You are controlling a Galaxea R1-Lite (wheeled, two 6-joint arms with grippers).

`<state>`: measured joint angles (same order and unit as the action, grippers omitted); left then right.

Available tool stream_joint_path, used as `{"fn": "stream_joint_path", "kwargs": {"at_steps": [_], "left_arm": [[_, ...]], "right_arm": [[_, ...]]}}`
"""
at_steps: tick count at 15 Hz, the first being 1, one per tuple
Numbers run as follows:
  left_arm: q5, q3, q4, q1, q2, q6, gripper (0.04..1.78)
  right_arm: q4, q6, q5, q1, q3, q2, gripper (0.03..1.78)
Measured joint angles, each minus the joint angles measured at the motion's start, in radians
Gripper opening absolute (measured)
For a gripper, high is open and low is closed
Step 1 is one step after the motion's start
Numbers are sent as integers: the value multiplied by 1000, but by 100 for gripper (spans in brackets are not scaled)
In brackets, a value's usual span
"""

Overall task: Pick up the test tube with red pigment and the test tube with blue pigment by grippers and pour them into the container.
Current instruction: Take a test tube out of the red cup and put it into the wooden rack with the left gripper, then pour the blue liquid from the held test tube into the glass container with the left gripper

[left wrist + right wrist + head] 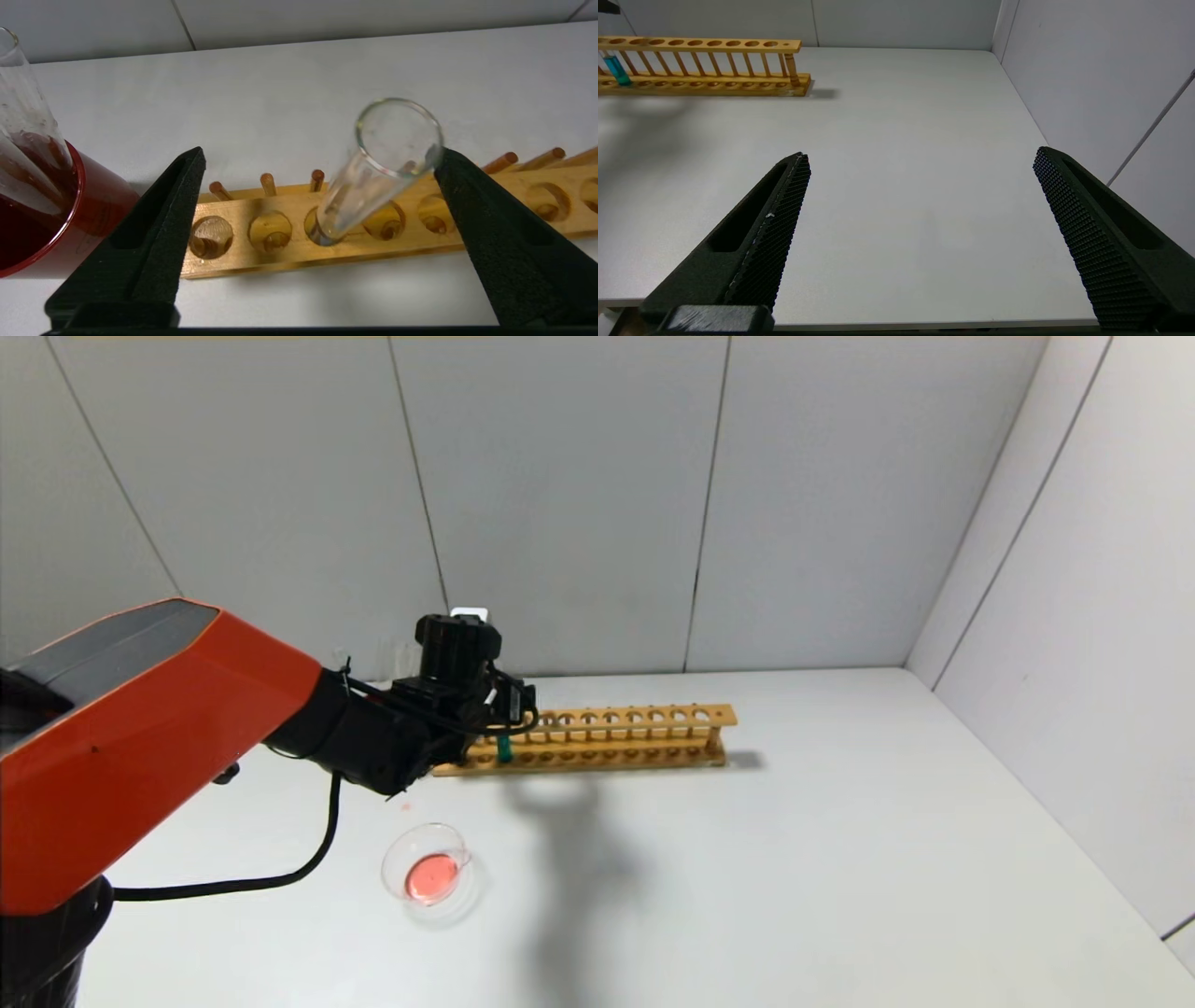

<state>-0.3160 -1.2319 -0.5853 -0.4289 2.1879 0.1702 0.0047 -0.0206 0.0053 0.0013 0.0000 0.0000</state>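
The test tube with blue pigment [504, 748] stands in the third hole from the left end of a wooden rack [616, 737]. In the left wrist view its clear upper part [373, 182] leans between the fingers of my open left gripper [321, 154], its rim touching one fingertip [451, 168]. The container [431, 875], a low glass dish, holds pink-red liquid in front of the rack. No tube with a red liquid column shows. My right gripper [920, 158] is open and empty over bare table; its view shows the blue tube [616, 70] far off.
A dark red cup [100, 200] stands beside the rack's left end with a wet, empty-looking clear tube [23, 102] leaning in it. The rack's other holes are empty. Grey walls close the table at the back and on the right [1074, 663].
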Motion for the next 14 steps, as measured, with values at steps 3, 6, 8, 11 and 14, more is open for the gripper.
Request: {"fn": "stream_joint_path", "kwargs": {"at_steps": [3, 6, 8, 11, 14], "left_arm": [[4, -13, 0, -1, 21, 0, 134], [2, -10, 1, -2, 24, 1, 79], [0, -5, 1, -3, 24, 1, 46], [-4, -1, 3, -7, 23, 1, 32], [-6, -1, 5, -9, 21, -4, 32]], "right_arm": [[0, 0, 0, 0, 0, 0, 175], [0, 0, 0, 0, 0, 0, 175], [0, 0, 0, 0, 0, 0, 175], [0, 0, 0, 0, 0, 0, 175], [0, 0, 0, 0, 0, 0, 175]]}}
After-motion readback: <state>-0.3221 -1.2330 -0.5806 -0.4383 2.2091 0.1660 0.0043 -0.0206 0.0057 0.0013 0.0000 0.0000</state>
